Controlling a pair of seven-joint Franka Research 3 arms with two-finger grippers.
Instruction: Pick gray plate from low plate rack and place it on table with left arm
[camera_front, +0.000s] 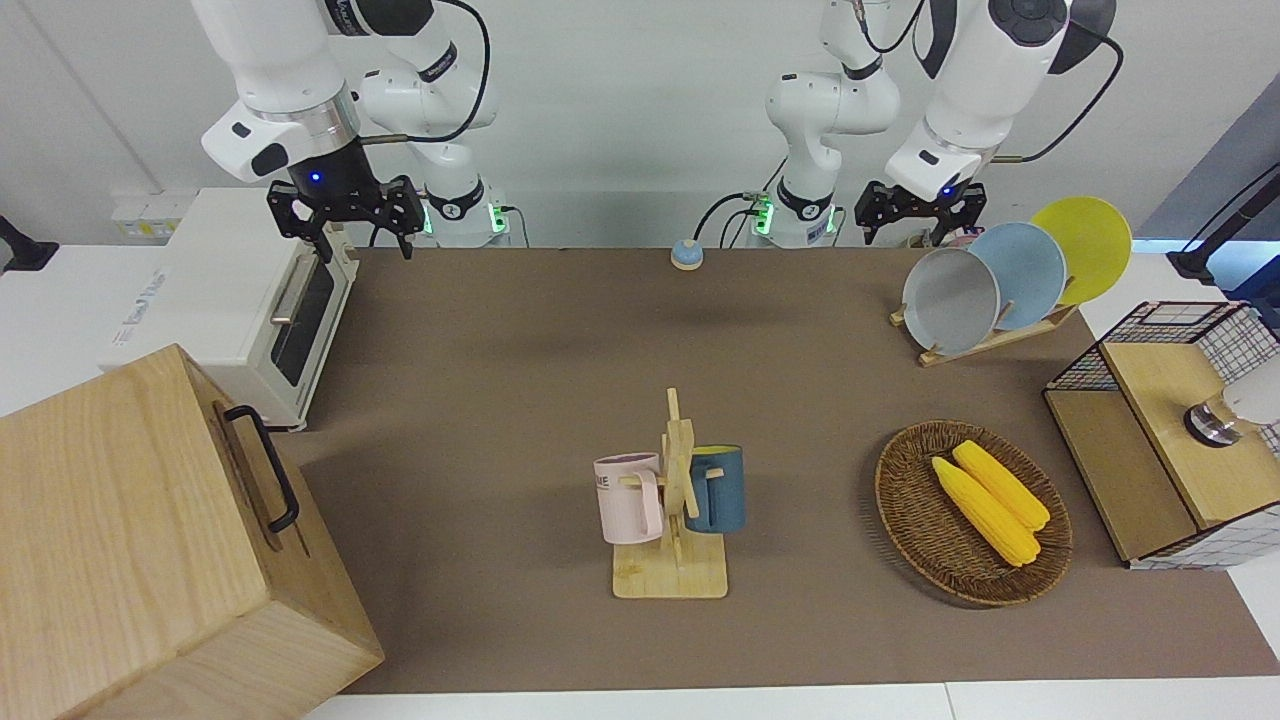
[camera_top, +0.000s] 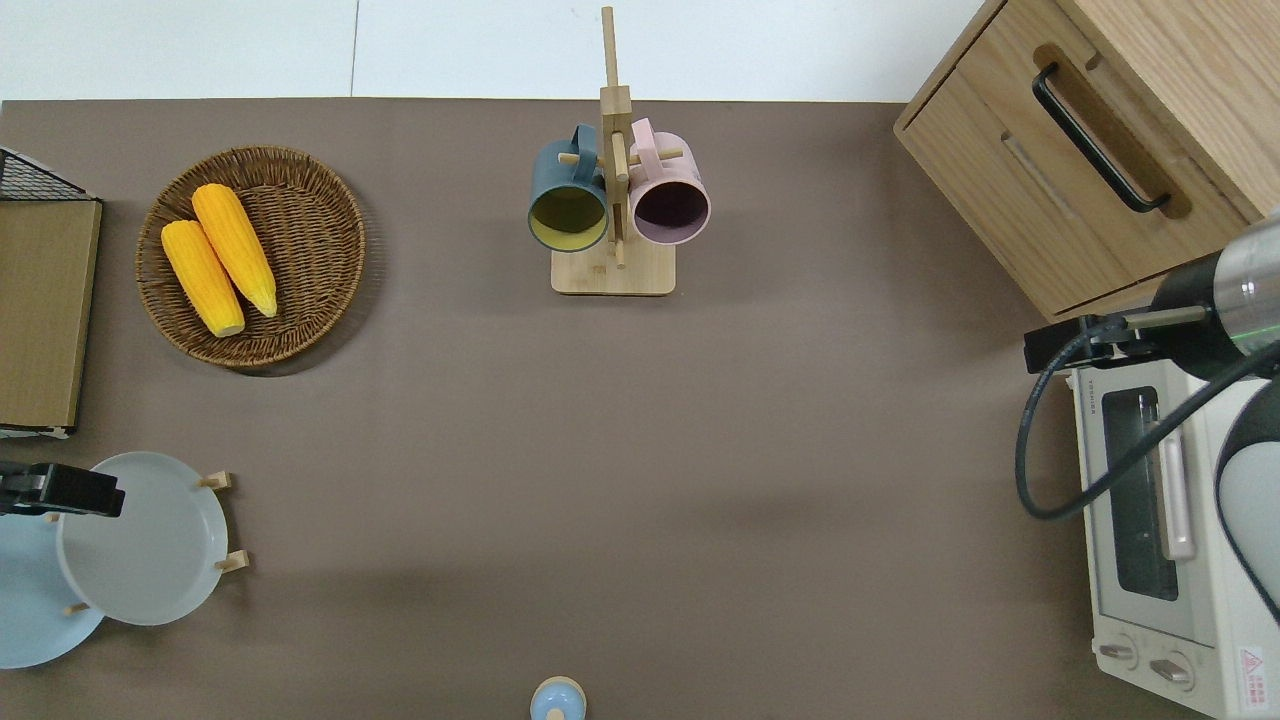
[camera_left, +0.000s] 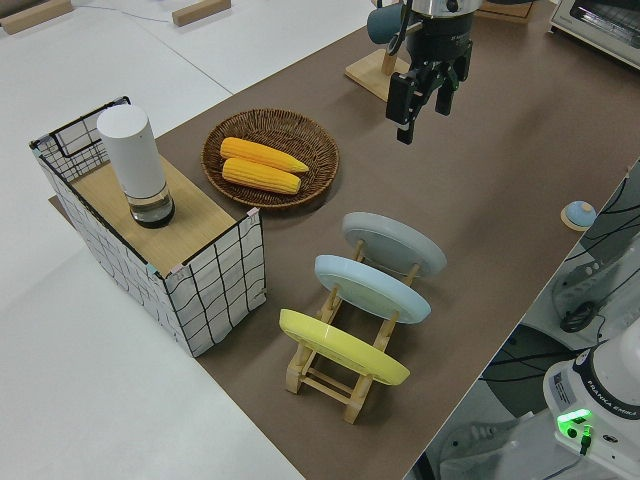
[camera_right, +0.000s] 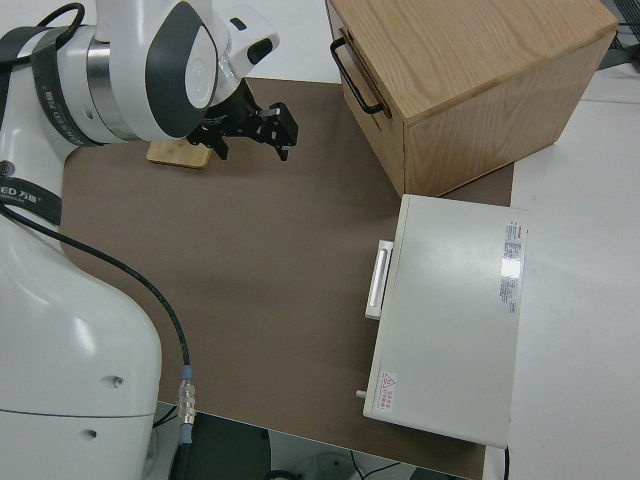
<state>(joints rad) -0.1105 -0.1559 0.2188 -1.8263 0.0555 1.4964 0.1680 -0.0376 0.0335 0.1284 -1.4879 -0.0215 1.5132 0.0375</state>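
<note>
Gray plate leans in the low plate rack at the left arm's end of the counter, with a light blue plate and a yellow plate slotted beside it. In the front view the left claw hangs above the rack, holding nothing — its fingers look spread. The right arm is parked; its claw looks spread too.

From overhead, the left claw sits over the gray plate's rim where it meets the light blue plate.

The left side view shows the three plates packed close on the rack, the gray plate outermost. The risk, I judge, is a finger catching the blue neighbour, or the plate snagging a peg and dragging the light rack along. A wicker basket of corn and a wire basket stand farther out — they narrow the bare mat for setting down.
</note>
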